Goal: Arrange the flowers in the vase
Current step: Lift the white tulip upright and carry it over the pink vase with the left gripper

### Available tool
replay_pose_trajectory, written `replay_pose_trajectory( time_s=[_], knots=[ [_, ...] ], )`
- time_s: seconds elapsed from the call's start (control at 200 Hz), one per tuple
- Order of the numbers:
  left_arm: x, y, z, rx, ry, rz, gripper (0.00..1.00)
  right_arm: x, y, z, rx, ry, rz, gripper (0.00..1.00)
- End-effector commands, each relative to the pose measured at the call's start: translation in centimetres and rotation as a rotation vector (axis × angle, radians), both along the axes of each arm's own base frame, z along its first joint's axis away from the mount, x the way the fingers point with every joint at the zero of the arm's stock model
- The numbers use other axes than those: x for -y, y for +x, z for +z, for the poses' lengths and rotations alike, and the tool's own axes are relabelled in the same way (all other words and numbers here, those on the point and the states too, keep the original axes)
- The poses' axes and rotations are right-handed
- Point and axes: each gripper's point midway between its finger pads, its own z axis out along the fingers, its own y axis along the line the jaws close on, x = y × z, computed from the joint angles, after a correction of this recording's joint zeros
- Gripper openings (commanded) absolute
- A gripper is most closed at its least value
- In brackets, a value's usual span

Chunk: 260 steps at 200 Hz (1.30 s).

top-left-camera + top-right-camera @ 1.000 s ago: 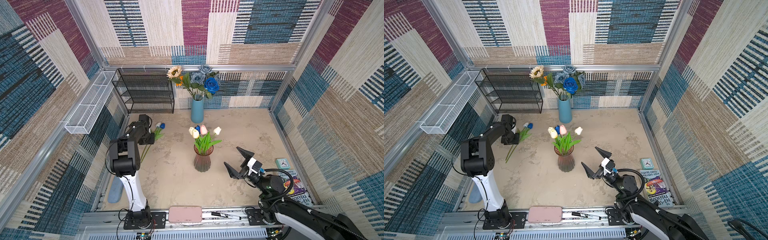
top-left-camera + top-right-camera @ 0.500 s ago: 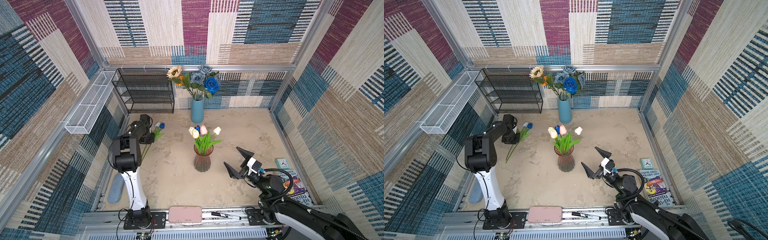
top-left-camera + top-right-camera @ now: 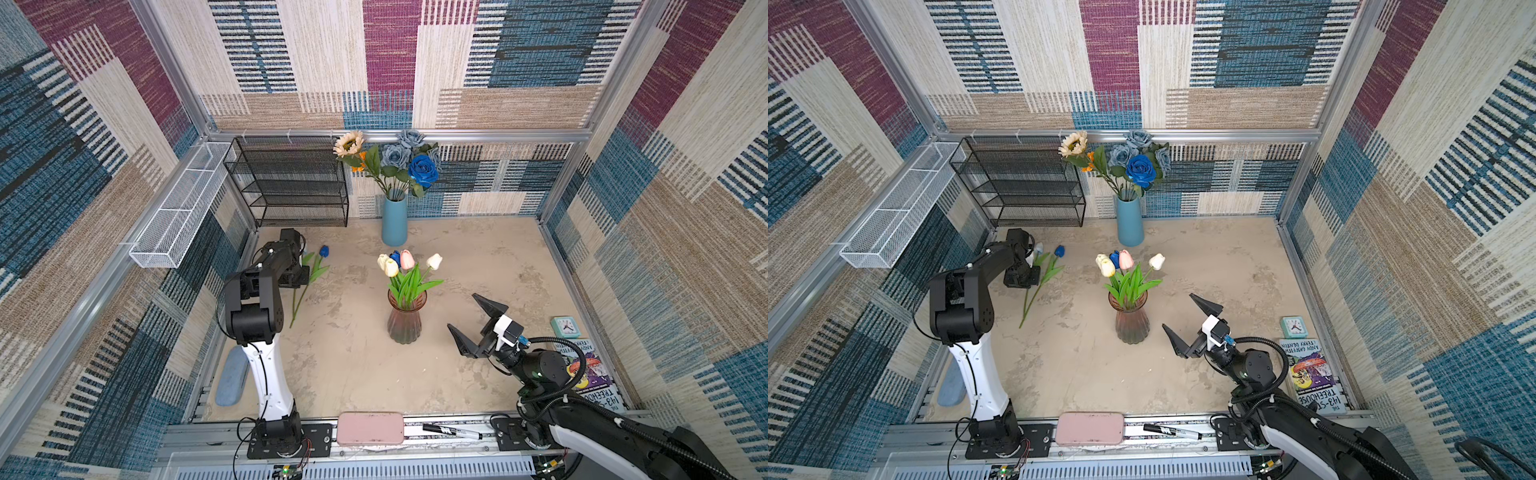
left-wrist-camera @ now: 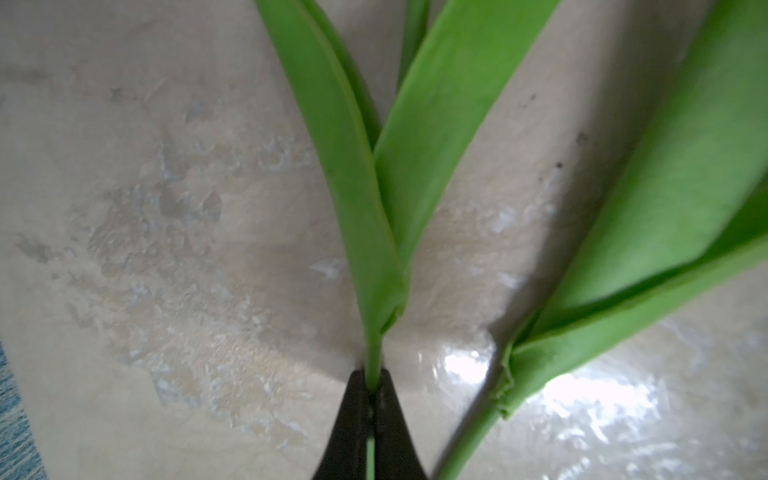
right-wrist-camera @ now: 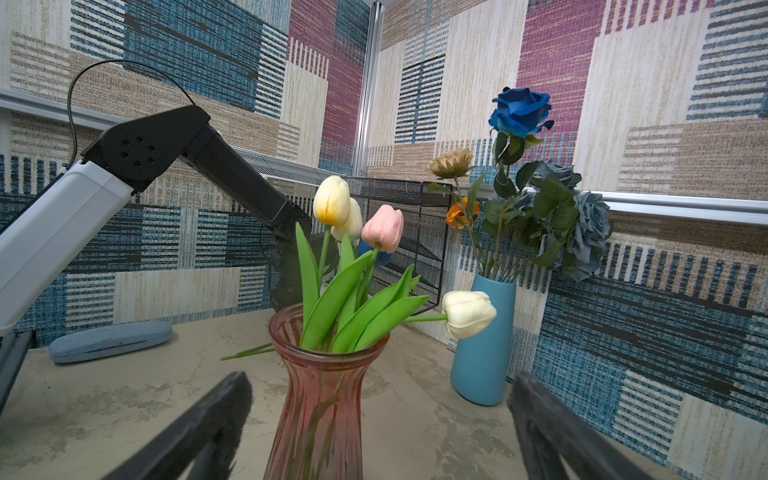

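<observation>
Snaps the left gripper [image 4: 371, 388] shut from half open onto a loose tulip stem [image 4: 374, 357], ready to lift toward the pink vase [image 3: 404, 326]; leaves the right gripper [image 3: 461, 311] agape.

The pale tulip head [image 3: 1038, 248] half hidden behind the left arm [image 3: 998, 259]; left wrist view crops leaves [image 4: 353, 166].

The desk [image 3: 478, 249] carries two vases: the pink glass vase [image 3: 404, 328] with five tulips [image 3: 407, 258], and the blue vase [image 3: 394, 226] with three dusty-blue roses [image 3: 392, 156], one bright blue rose [image 3: 423, 170], one sunflower [image 3: 349, 143] and one orange bloom [image 3: 358, 159]. Two loose tulips [image 3: 324, 250] lie on it. There is one each of black wire rack [image 3: 291, 183], white basket [image 3: 183, 199], pink case [image 3: 370, 428], marker [image 3: 451, 431], clock [image 3: 564, 327], book [image 3: 600, 386] and grey-blue pouch [image 3: 232, 381].
</observation>
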Motion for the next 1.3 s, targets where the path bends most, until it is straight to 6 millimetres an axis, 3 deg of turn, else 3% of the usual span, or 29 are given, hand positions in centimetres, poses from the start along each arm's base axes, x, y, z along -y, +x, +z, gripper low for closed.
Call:
replay_pose_trajectory(
  time_s=[0.0,0.215,0.371,0.606,0.696,0.821,1.027,1.177,1.297],
  knots=[
    [0.1,-1.1,1.8,0.013,0.005,0.034,0.00,0.0,0.0,0.5,0.011,0.009,-0.003,1.00],
    [1.2,-2.9,6.7,0.178,0.007,0.084,0.00,0.1,-0.1,0.6,0.014,0.014,0.001,1.00],
    [3.5,-4.1,12.0,0.410,-0.058,0.099,0.00,0.0,-0.2,0.6,0.014,0.012,0.007,1.00],
    [11.7,-6.4,19.2,0.844,-0.371,-0.094,0.00,-0.1,-0.1,0.5,0.011,0.010,0.009,1.00],
    [15.6,-8.1,21.1,0.960,-0.504,-0.279,0.00,-0.1,-0.1,0.5,0.011,0.010,0.009,1.00],
    [18.9,-11.1,23.3,1.150,-0.637,-0.432,0.00,-0.2,0.0,0.3,0.006,0.007,0.008,1.00],
    [21.2,-17.1,28.8,1.496,-0.737,-0.630,0.00,-0.2,0.2,0.2,0.003,0.005,0.002,1.00],
    [23.9,-20.4,32.9,1.544,-0.792,-0.828,0.00,-0.1,0.2,0.1,0.003,0.004,0.001,1.00],
    [25.9,-22.3,34.5,1.557,-0.841,-0.933,0.00,-0.1,0.1,0.2,0.004,0.007,0.002,1.00]
  ],
)
